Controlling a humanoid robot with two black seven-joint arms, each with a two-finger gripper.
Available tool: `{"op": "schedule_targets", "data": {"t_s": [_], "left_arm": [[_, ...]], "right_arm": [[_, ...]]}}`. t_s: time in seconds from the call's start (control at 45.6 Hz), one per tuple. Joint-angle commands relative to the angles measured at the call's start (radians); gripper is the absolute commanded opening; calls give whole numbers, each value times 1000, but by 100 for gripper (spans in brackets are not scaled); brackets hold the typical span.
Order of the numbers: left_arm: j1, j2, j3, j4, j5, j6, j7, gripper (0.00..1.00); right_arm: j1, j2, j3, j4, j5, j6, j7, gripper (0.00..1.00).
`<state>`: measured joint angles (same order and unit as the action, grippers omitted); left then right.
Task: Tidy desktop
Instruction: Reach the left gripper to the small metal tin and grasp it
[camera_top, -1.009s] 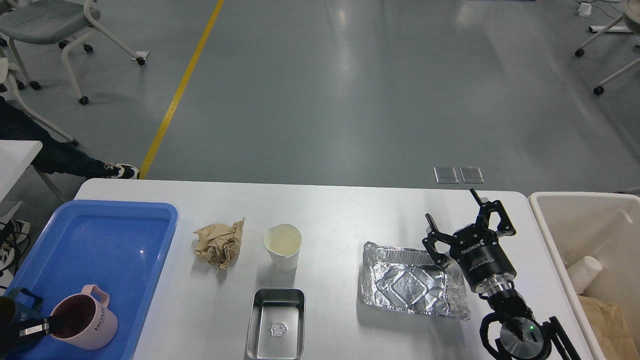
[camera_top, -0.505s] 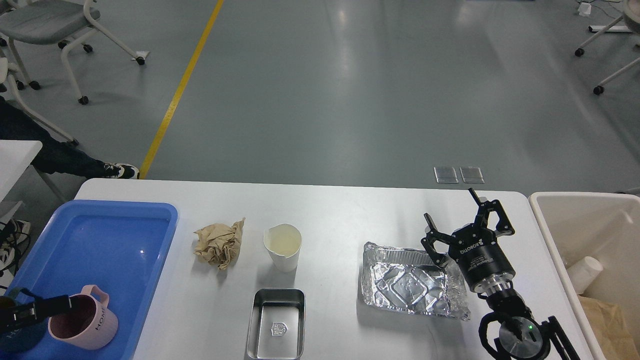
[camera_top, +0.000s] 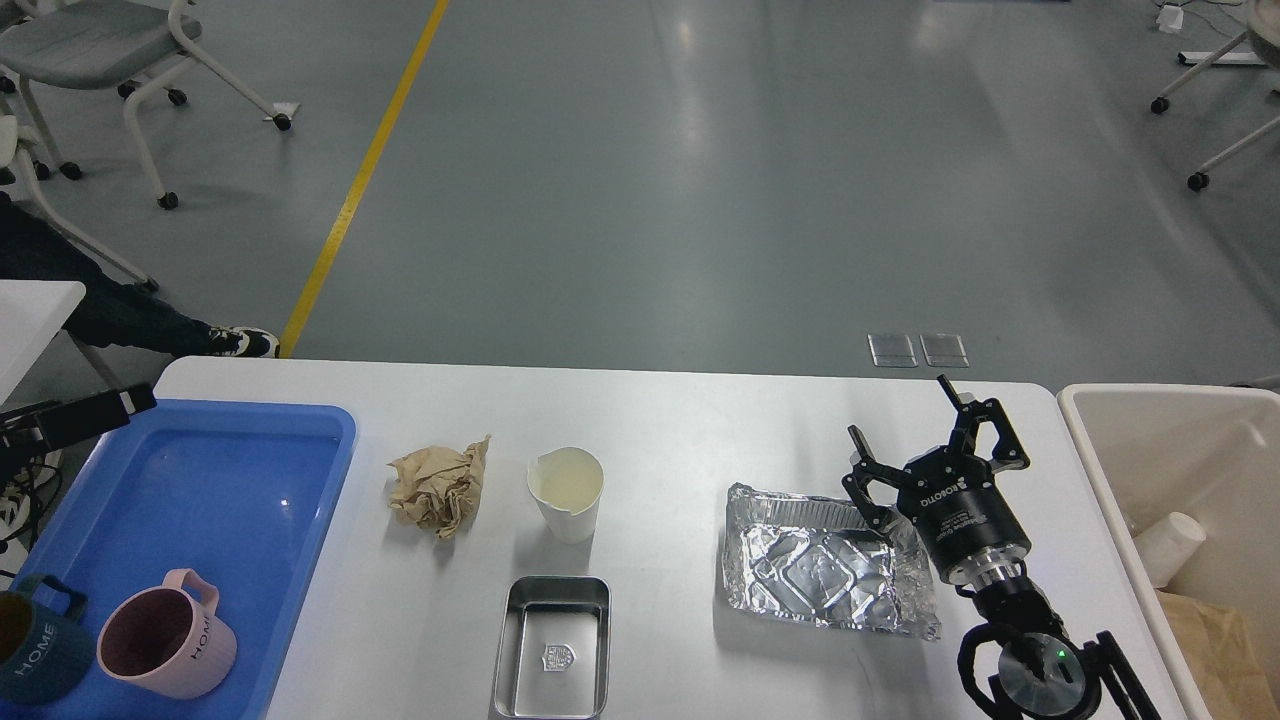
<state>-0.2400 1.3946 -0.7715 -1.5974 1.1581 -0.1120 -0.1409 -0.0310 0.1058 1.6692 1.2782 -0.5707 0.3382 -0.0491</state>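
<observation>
The white desktop (camera_top: 680, 420) holds a crumpled brown paper (camera_top: 438, 488), a white paper cup (camera_top: 566, 492), a steel tin (camera_top: 553, 648) and a crumpled foil tray (camera_top: 820, 570). My right gripper (camera_top: 898, 408) is open and empty, its fingers just above the foil tray's far right corner. My left gripper (camera_top: 80, 418) shows only as a dark bar at the left edge, above the far left corner of the blue tray (camera_top: 220, 470). It holds nothing that I can see. A pink mug (camera_top: 165, 635) and a dark blue mug (camera_top: 35, 650) stand in the blue tray.
A beige bin (camera_top: 1090, 440) stands off the table's right end, with a paper cup (camera_top: 1168, 548) and brown paper (camera_top: 1220, 640) in it. Chairs and a seated person's legs (camera_top: 120, 315) are beyond the table's left end.
My left gripper has risen from over the pink mug and moved away to the far left of the blue tray. The mug stays upright. The right arm has barely moved.
</observation>
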Motion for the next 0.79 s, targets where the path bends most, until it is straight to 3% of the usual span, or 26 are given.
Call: {"op": "schedule_targets", "data": {"t_s": [0.0, 0.548, 0.68, 0.768], "left_arm": [[2, -16, 6, -67, -1, 51, -6, 92], [13, -92, 67, -76, -1, 41, 7, 92], [7, -209, 98, -70, 8, 37, 27, 92], [-16, -279, 124, -52, 17, 19, 67, 92]], "right_arm": [[-6, 0, 0, 4, 0, -2, 0, 100], [-7, 0, 0, 13, -1, -2, 0, 100], [-6, 2, -2, 13, -1, -4, 0, 100], [-9, 2, -2, 13, -1, -4, -2, 100]]}}
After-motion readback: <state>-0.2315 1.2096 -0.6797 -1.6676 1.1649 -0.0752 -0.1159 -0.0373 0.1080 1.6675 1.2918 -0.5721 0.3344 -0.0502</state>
